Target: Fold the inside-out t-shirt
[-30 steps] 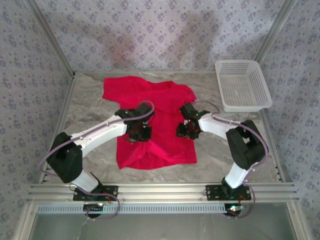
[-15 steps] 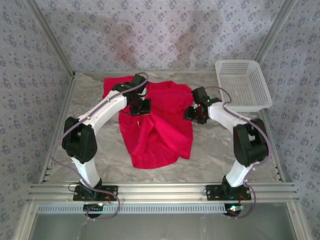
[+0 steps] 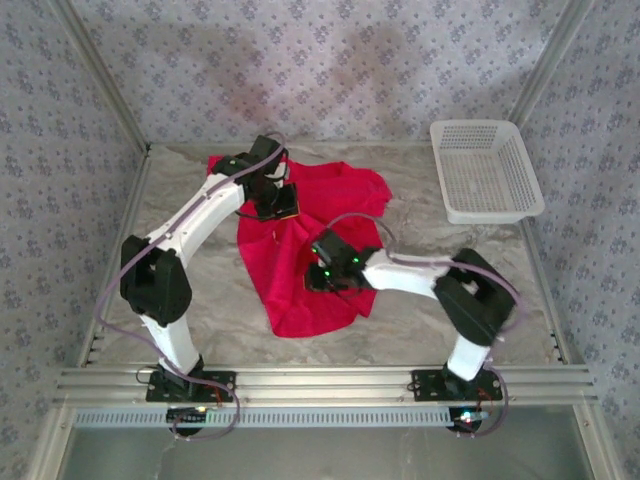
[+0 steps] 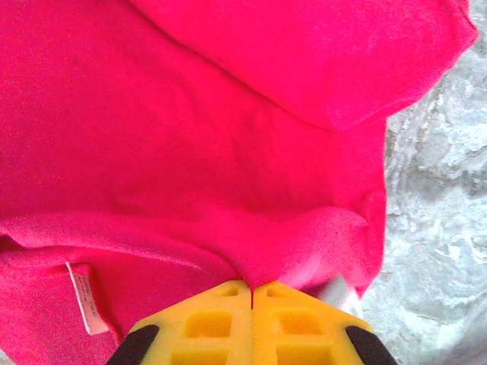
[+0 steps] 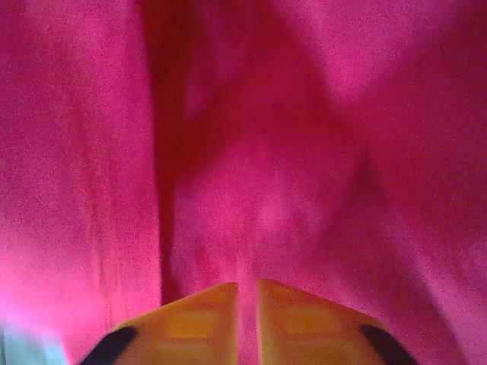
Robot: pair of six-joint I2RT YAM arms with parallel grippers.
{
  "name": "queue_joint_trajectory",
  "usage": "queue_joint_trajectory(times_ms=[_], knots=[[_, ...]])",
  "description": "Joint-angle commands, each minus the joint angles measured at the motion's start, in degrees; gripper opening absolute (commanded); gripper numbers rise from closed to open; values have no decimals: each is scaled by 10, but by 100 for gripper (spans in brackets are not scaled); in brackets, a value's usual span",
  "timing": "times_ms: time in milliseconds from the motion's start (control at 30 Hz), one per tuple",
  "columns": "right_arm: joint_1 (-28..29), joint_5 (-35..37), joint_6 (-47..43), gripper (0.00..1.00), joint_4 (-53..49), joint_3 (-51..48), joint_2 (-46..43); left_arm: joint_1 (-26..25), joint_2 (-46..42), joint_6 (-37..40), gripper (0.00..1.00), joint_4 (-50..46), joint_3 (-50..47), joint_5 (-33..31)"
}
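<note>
**A:** Where was the t-shirt (image 3: pixel 335 200)?

**B:** On the table (image 3: pixel 180 215), bunched up, running from the 12 o'clock end twd the centre. White basket (image 3: pixel 470 124) at its 2 o'clock, apart.

**A:** L side?

**B:** Left gripper (image 3: pixel 272 200) sat abt 11 o'clock of the shirt's middle. Wrist cam: yellow pads (image 4: pixel 205 323) were together, a ridge of red cloth clamped betw. them, the rest spreading off to 12 o'clock. White tag (image 4: pixel 84 298) lay at 9 o'clock of the tips.

**A:** R side?

**B:** Right gripper (image 3: pixel 320 280) was abt 5 o'clock of the shirt's middle, down on the cloth. Wrist cam was blurry, but the pads were nearly together w/ a thin strip of red in the slit, still closing, nothing pinched yet. Cloth ran from 9 thru 3 o'clock.
</note>
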Motion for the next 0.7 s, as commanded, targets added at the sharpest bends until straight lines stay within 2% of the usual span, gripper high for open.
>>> queue_joint_trajectory(times_ms=[0,100,167,200,267,367,467,567,667], knots=[[-24,93,82,13,76,72,75,0,-48,-40,0,-24,39,11],[-26,181,142,14,146,123,125,-6,-63,-83,0,-8,51,32],[-29,234,168,17,186,136,143,-21,-76,-106,0,6,61,24],[-32,257,178,19,192,148,151,-29,-82,-117,0,12,66,21],[-44,276,184,31,193,172,166,-44,-94,-137,0,30,70,21],[-70,249,182,62,158,235,201,-61,-111,-161,0,56,74,18],[-85,246,181,83,75,321,241,-75,-113,-178,0,75,88,26],[-95,237,205,94,0,405,291,-89,-102,-182,0,75,124,35],[-106,217,264,96,-49,461,342,-94,-94,-184,0,70,156,46]])
